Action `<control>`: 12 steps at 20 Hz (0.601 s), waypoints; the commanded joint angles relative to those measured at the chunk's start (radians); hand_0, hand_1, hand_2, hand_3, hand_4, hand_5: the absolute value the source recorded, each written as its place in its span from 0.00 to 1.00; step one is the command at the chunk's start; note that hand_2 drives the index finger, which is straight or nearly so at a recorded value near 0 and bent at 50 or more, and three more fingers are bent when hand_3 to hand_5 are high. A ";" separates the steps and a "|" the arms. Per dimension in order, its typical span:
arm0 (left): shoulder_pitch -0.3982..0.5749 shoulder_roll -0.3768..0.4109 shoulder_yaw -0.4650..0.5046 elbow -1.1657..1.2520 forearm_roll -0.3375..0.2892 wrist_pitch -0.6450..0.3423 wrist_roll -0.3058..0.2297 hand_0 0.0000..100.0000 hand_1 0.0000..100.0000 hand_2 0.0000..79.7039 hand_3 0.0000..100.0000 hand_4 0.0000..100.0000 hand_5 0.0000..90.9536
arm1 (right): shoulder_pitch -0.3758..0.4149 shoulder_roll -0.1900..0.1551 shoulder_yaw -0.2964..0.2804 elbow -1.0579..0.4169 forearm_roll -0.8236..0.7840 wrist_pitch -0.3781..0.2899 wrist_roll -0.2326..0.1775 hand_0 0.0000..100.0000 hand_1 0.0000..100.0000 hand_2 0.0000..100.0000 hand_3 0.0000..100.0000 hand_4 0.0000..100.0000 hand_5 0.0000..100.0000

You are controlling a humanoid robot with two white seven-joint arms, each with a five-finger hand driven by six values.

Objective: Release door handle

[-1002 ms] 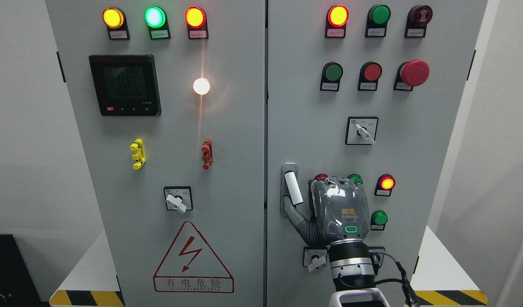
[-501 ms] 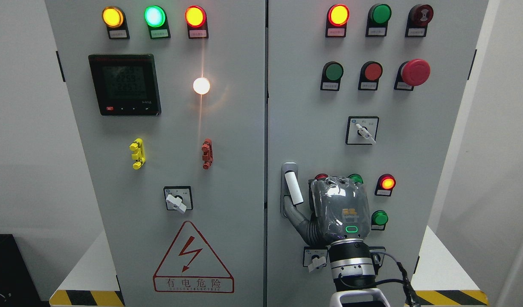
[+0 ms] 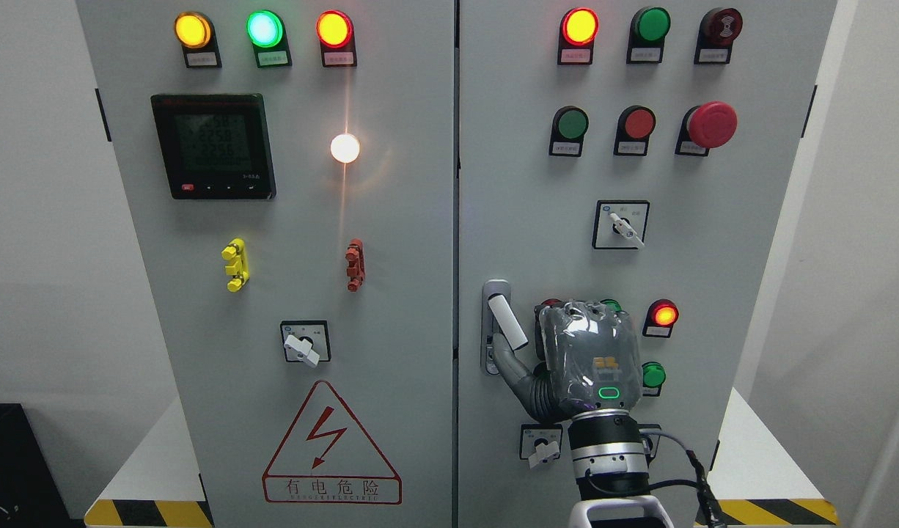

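The right hand [image 3: 585, 356] is raised against the lower part of the right cabinet door [image 3: 537, 183], its back turned to the camera and wrapped in clear film, with a small green ring lit near the wrist. Its arm enters at the bottom edge, right of centre, with a black cable [image 3: 688, 458] looping off the wrist. One grey finger [image 3: 509, 361], likely the thumb, reaches up and left from the hand and touches the lower end of the door handle [image 3: 507, 320]. The remaining fingers are hidden behind the hand, so I cannot tell whether the hand is clasped on the handle or slack.

The door handle is a white bar, tilted with its lower end swung to the right, standing out from a grey upright plate [image 3: 490, 293] at the left edge of the right door, just beside the seam between the two doors.

Around the hand: a lit red lamp [image 3: 663, 315] and a green button [image 3: 652, 375] lie just to its right; a small rotary switch [image 3: 543, 449] sits below, beside the wrist. Higher on the same door is another rotary switch [image 3: 621, 226], and above that a red mushroom stop button [image 3: 710, 125].

The left door [image 3: 303, 235] carries a dark meter display [image 3: 213, 145], a bright white lamp [image 3: 345, 148], and a red-edged lightning warning triangle [image 3: 331, 447].
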 commanded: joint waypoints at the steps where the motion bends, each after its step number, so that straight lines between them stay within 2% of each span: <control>1: 0.017 0.000 0.000 0.000 0.000 -0.001 0.000 0.12 0.56 0.00 0.00 0.00 0.00 | 0.000 -0.001 0.002 -0.003 0.000 -0.006 0.003 0.46 0.38 0.90 1.00 1.00 0.96; 12: 0.017 0.000 0.000 0.000 -0.001 -0.001 0.000 0.12 0.56 0.00 0.00 0.00 0.00 | -0.001 -0.002 0.000 -0.003 0.003 -0.006 0.003 0.44 0.40 0.90 1.00 1.00 0.97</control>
